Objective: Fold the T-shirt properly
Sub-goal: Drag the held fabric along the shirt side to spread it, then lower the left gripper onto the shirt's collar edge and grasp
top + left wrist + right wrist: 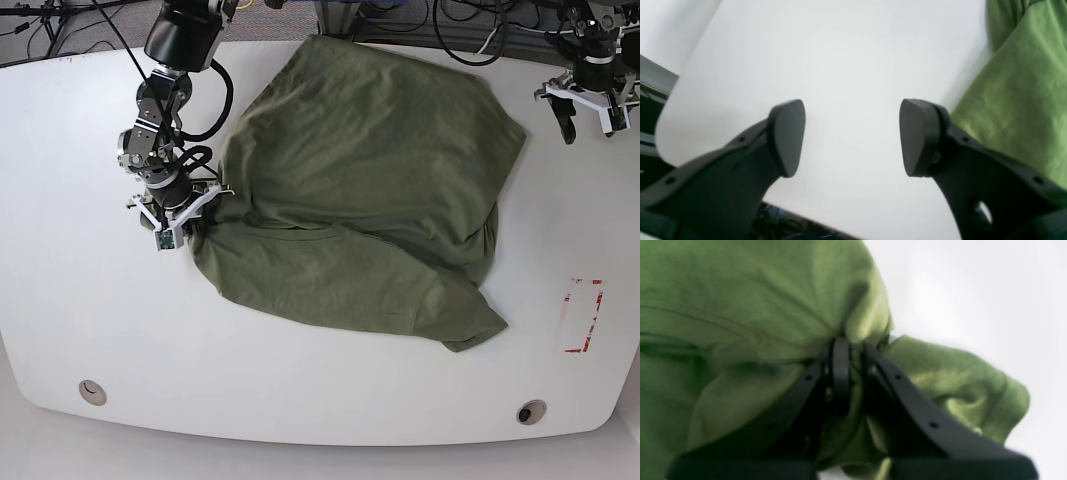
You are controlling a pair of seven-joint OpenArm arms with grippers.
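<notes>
The olive-green T-shirt (360,190) lies crumpled across the middle of the white table (300,400), one part folded over another. In the base view my right gripper (193,222) is at the shirt's left edge. The right wrist view shows this gripper (853,350) shut on a bunched fold of the T-shirt (740,306). My left gripper (590,112) hovers over bare table at the far right corner, apart from the shirt. In the left wrist view it (851,136) is open with nothing between its pads, and the T-shirt (1023,100) is off to the right.
A red rectangular outline (582,315) is marked on the table at the right. Two round holes (92,391) (531,411) sit near the front edge. Cables (470,25) run along the back edge. The table's rounded corner (663,146) shows in the left wrist view.
</notes>
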